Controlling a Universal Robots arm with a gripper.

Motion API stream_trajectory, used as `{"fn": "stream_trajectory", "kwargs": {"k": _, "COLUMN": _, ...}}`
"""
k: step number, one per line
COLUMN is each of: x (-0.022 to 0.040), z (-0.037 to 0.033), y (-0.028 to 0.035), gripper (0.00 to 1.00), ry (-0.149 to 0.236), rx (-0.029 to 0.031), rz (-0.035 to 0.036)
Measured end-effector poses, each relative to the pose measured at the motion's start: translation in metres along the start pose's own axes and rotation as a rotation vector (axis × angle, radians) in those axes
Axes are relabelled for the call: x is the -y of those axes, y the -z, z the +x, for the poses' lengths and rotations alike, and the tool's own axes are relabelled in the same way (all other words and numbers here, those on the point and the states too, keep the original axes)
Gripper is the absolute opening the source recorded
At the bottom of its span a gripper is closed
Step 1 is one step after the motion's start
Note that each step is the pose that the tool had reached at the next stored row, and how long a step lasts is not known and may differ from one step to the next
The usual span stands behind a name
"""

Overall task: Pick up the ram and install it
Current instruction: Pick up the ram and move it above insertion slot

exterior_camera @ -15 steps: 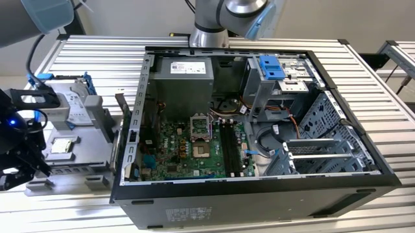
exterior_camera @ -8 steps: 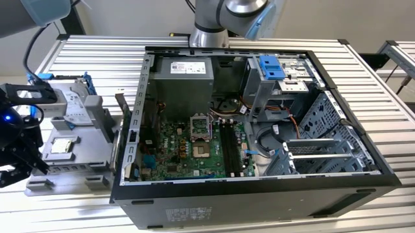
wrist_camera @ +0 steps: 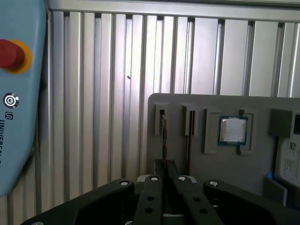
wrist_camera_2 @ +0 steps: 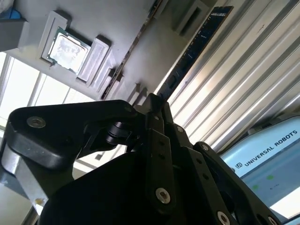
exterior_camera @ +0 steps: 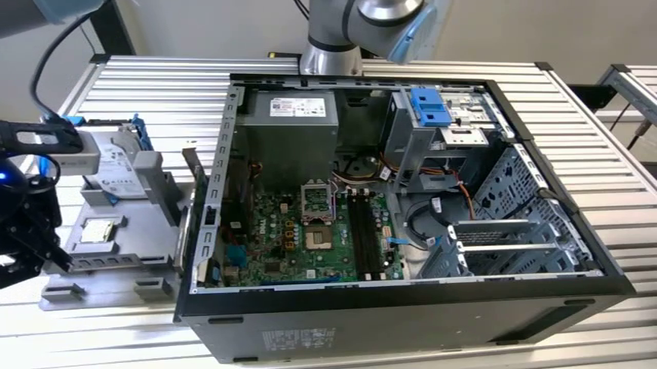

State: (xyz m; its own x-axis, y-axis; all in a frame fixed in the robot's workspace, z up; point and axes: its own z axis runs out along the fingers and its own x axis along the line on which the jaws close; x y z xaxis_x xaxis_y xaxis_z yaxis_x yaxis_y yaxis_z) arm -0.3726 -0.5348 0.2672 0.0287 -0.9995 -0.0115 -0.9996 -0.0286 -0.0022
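Gripping the ram (wrist_camera: 163, 136) by its near end with the gripper (wrist_camera: 165, 165), jaws drawn almost together on the board's two flat faces. Showing it edge-on in the first wrist view, as a thin dark line running along one narrow slot of the grey holder tray (wrist_camera: 211, 101), near the square silver processor chip (wrist_camera: 233, 130). Not managing to tell whether seated in that slot or raised just clear of it. Lying, tray and all, to the exterior view's left of the open computer case (exterior_camera: 411, 323), well apart from the motherboard's black slots (exterior_camera: 361, 231).

Judging it very light and stiff along its length, yet thin and likely cracking if twisted or levered. Favouring a pinch across the flat faces, staying off the small chips and the contact edge. Suspecting that a hold at one end is letting the far end droop or swing.
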Motion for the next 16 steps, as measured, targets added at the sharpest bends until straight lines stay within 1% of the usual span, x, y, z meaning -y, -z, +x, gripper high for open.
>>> {"fn": "stream_trajectory", "kwargs": {"k": 16, "x": 0.0001, "z": -0.0003, "y": 0.0280, "gripper": 0.00, "ry": 0.000, "rx": 0.0000, "rz": 0.0000}}
